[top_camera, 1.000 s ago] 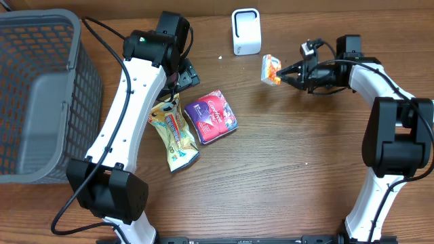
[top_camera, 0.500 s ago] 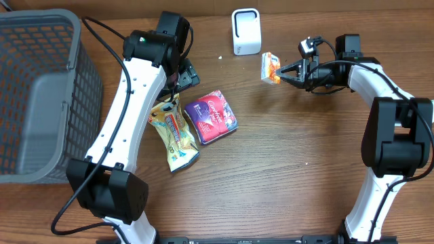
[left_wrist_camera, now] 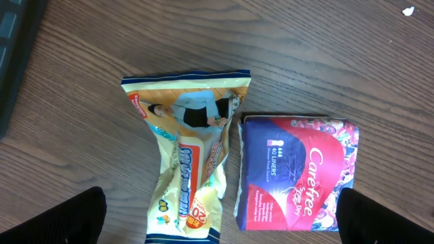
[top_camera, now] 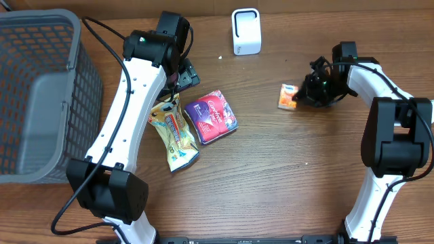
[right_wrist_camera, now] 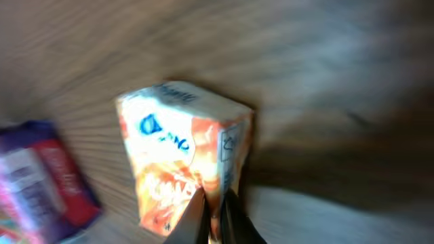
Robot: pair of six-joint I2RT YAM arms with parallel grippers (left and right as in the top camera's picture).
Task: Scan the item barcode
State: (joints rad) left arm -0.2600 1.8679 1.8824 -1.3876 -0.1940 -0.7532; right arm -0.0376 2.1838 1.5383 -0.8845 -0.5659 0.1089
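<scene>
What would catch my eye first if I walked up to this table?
Likely the small orange carton pinched in the right gripper, at the right of the table, not far from the white scanner at the far edge. Next, the big grey basket along the left edge, then the yellow snack packet and purple pack lying side by side in the middle.

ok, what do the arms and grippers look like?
White links with black joint housings on left arm and right arm. The left carries a green light on a joint and a loose black cable alongside. The left gripper has black rounded fingers; right gripper tips dark, narrow.
</scene>
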